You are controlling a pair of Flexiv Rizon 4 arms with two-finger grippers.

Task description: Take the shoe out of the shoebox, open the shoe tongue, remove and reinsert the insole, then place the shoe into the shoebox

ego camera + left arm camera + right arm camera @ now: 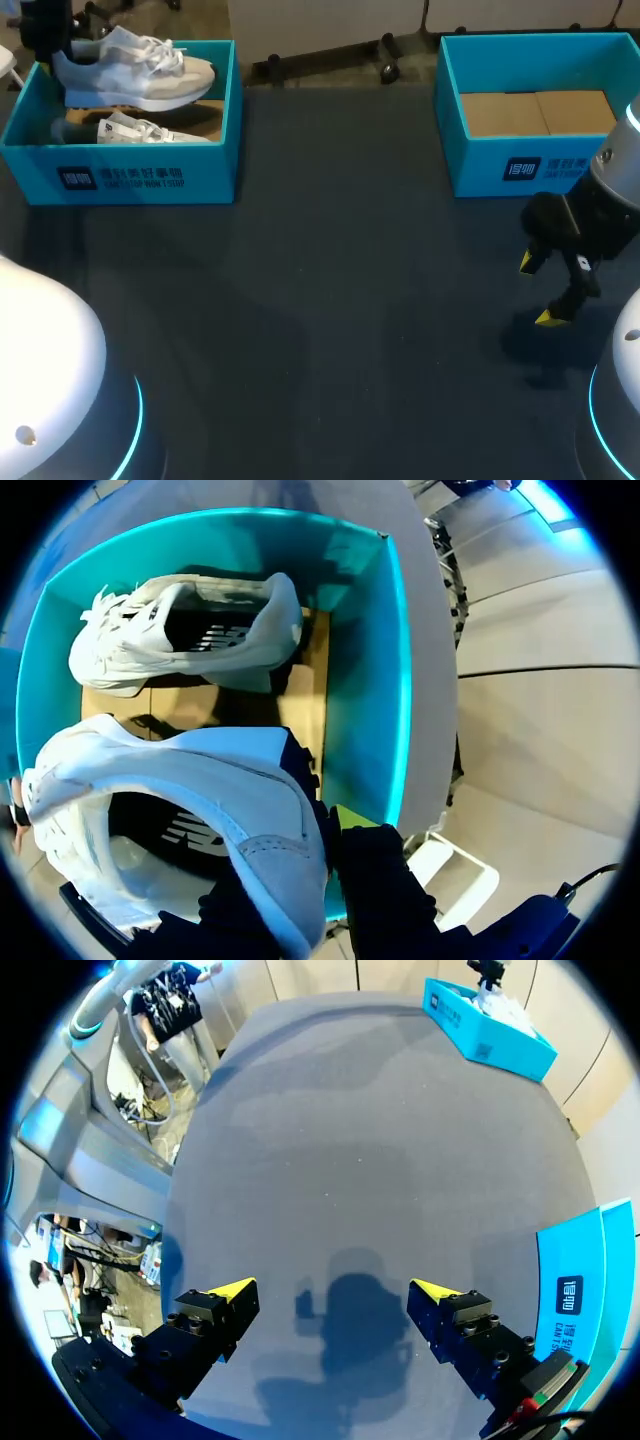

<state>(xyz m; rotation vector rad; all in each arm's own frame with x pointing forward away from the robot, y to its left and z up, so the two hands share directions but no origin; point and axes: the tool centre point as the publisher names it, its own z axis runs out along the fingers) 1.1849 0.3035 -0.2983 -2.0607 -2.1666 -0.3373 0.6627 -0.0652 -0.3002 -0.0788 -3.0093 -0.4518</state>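
The fingers of my left gripper (300, 870) are closed on the heel of the shoe (190, 810), one finger on each side of it. Only one yellow tip shows in the left wrist view; the other is hidden behind the heel. The shoe is white and light grey with white laces. I hold it in the air over the left shoebox (365, 660), with its toe pointing away from my fingers. In the head view its sole is near the level of the box's rim, over the back part of the box.

Under it, the second shoe (190, 630) of the same kind lies inside this box on the brown cardboard floor, apart from the one I hold. The box is turquoise and stands at the far left corner of the dark table (320, 300).

The fingers of my right gripper (330, 1295) stand wide apart and have nothing between them. Both yellow tips are clear to see. This gripper hangs over bare table, and its shadow falls on the surface just below it. It is near the front wall of the right shoebox (520, 165), but it does not touch it. This box is also turquoise, stands at the far right of the table, and shows only its cardboard floor (535, 112).
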